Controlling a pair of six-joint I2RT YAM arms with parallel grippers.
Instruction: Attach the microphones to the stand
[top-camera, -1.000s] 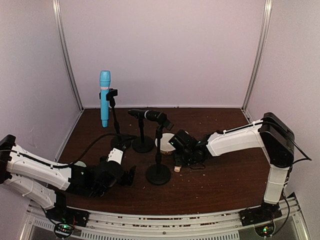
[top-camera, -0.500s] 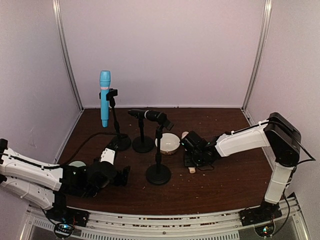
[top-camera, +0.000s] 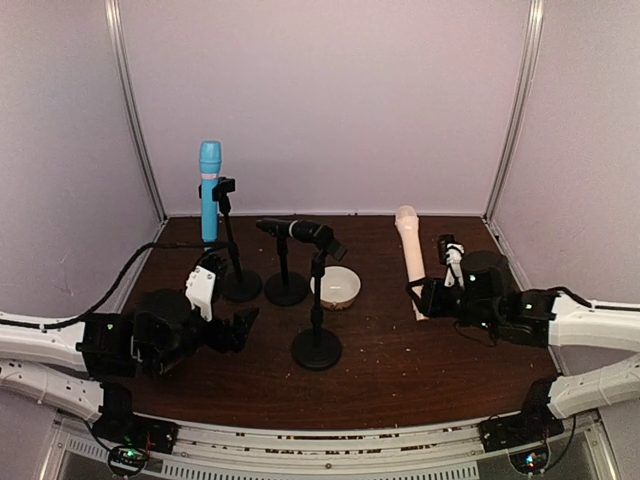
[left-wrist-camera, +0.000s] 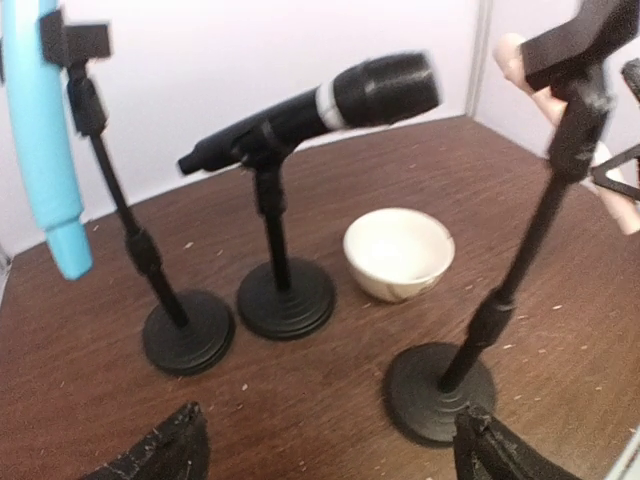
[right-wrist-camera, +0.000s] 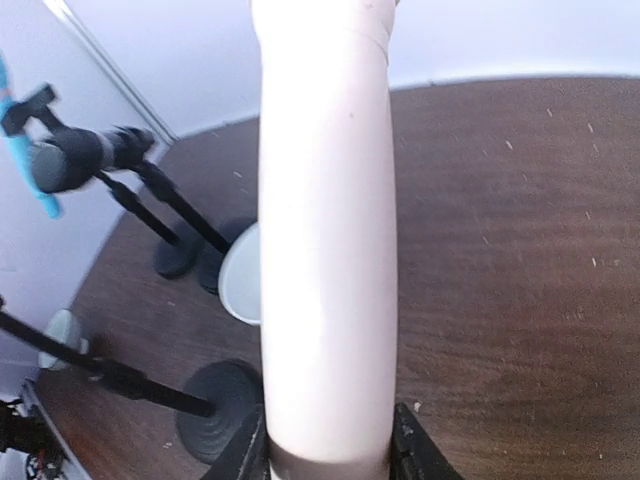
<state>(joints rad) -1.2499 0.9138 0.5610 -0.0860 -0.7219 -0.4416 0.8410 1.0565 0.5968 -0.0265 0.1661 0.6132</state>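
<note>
The right pincer (top-camera: 428, 298) is closed on the cream-pink microphone (top-camera: 411, 255), its two fingers (right-wrist-camera: 248, 452) pressed against either side of the shaft near the lower end. The rest of the body rises up and away from the pincer, head uppermost and leaning slightly. Whether its foot touches the counter (top-camera: 440, 375) I cannot tell.

The left pincer (top-camera: 236, 326) stands wide, with nothing between its fingers (left-wrist-camera: 165, 452), high over the counter. Straight ahead of it is the short stand (left-wrist-camera: 283, 295), carrying the black microphone (left-wrist-camera: 320, 102) nearly level in its clip. Ahead and to the left of that pincer is the tall stand (left-wrist-camera: 150, 270), which has the blue microphone (left-wrist-camera: 42, 150) clipped upright at its top (head up, tail hanging beside the pole). Ahead and to the right, nearest the pincer, is the third stand (left-wrist-camera: 505, 295), its clip tilted.

A pale bowl (left-wrist-camera: 398, 252) sits on the counter beyond the third stand's base, between the left pincer and the right one. It touches none of the stands.
</note>
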